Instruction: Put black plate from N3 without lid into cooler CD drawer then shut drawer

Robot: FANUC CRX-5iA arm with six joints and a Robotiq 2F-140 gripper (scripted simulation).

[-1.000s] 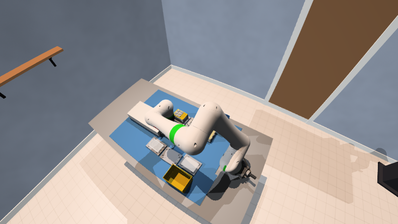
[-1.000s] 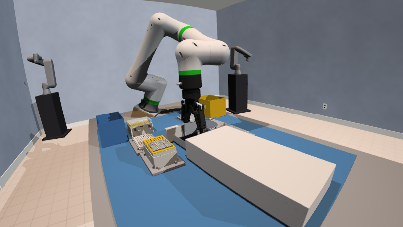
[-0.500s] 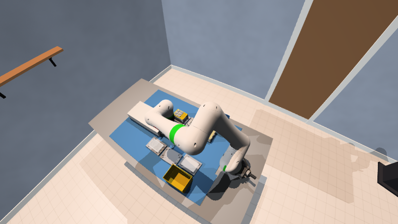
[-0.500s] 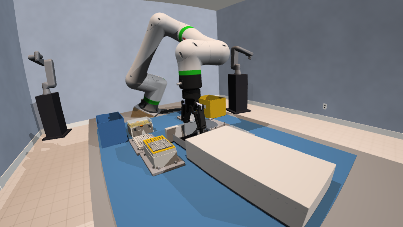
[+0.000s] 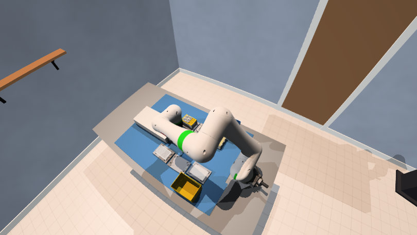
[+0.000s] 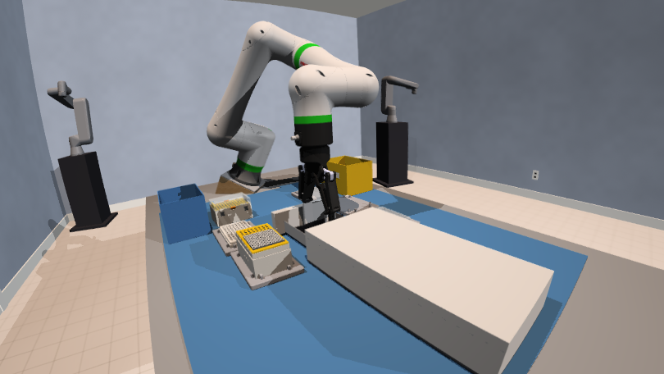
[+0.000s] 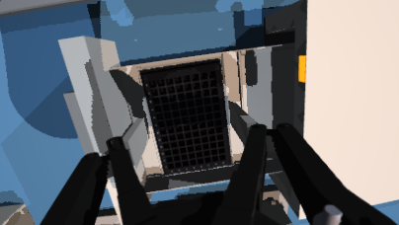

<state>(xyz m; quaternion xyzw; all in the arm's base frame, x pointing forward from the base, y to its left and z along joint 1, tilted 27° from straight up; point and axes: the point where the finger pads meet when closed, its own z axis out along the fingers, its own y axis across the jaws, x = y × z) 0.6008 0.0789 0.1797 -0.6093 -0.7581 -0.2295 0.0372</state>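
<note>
The black plate lies flat on the floor of the open drawer of the beige cooler CD, in the place nearest the drawer's grey front panel. Its grid of wells faces up. My gripper hangs straight down over the drawer. Its two black fingers stand one on each side of the plate, with a gap to each edge, so it is open and holds nothing. The cooler's lamp glows amber. In the top view my arm hides the drawer.
A tip box with a yellow top and a white plate stand left of the cooler. A box with a clear lid and a blue bin are behind them. A yellow bin is beyond the gripper. Near it are nests.
</note>
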